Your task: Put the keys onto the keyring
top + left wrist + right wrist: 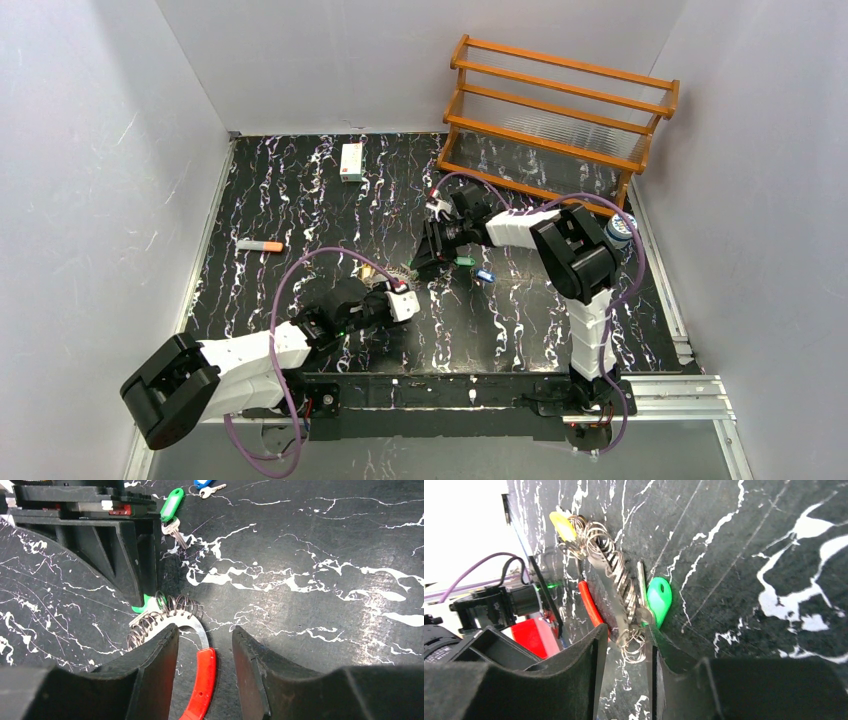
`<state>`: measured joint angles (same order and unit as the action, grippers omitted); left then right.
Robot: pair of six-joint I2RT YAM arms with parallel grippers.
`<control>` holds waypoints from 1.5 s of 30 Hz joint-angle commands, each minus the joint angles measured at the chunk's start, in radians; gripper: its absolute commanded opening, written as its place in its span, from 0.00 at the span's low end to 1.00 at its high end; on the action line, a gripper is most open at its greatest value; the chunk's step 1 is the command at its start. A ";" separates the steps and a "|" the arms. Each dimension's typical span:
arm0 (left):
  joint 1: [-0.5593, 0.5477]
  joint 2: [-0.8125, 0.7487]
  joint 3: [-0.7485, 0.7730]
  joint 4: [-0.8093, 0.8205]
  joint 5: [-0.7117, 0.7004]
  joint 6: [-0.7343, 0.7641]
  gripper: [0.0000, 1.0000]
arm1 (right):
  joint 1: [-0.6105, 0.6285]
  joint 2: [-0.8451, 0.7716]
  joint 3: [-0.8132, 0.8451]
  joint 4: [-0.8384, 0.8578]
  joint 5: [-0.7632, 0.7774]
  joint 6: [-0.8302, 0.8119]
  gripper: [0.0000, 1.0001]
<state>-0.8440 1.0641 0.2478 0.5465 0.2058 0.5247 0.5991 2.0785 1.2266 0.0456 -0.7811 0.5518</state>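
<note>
The keyring (pixel 202 685) lies flat on the table (pixel 520 320) near the middle. Its red segment sits between the parted fingers (pixel 155 680) of the left gripper (pixel 205 630), with a clear gap to the right-hand one, so nothing is clamped. The right gripper (pixel 626 630) straddles the ring's far end, with the coil of small rings (pixel 631 645) in its narrow gap; whether it pinches them I cannot tell. The green-tagged key (pixel 463 262) and blue-tagged key (pixel 486 275) lie loose just right of it.

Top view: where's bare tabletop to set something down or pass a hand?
Free: the front-right strip between the blue-tagged key and the right arm's base, and the back-left patch between the marker and the white box. Crowded: mid-table, where left hand and right hand meet at the keyring and green-tagged key.
</note>
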 commanded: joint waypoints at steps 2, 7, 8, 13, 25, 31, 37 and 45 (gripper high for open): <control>-0.010 -0.016 -0.019 0.017 -0.032 0.008 0.42 | 0.005 -0.091 -0.054 -0.071 0.080 -0.050 0.45; -0.013 -0.025 -0.026 0.018 -0.045 0.009 0.43 | 0.005 -0.112 -0.118 -0.055 0.098 -0.037 0.50; -0.013 -0.026 -0.027 0.018 -0.047 0.007 0.43 | 0.005 -0.111 -0.126 -0.054 0.091 -0.030 0.50; -0.017 -0.028 -0.030 0.020 -0.051 0.008 0.43 | 0.009 -0.100 -0.157 0.020 0.042 0.021 0.46; -0.021 -0.031 -0.034 0.023 -0.054 0.005 0.43 | 0.025 -0.044 -0.103 0.113 -0.031 0.107 0.36; -0.024 -0.028 -0.035 0.023 -0.051 0.003 0.43 | 0.025 -0.031 -0.033 0.079 -0.020 0.092 0.22; -0.027 -0.009 -0.032 0.035 -0.049 0.010 0.43 | 0.027 0.001 -0.001 0.088 -0.052 0.103 0.18; -0.038 0.061 -0.040 0.090 -0.013 0.066 0.40 | 0.026 -0.032 -0.003 0.056 -0.013 0.059 0.22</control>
<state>-0.8688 1.0882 0.2214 0.5896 0.1646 0.5434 0.6231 2.0823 1.1980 0.1104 -0.8062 0.6483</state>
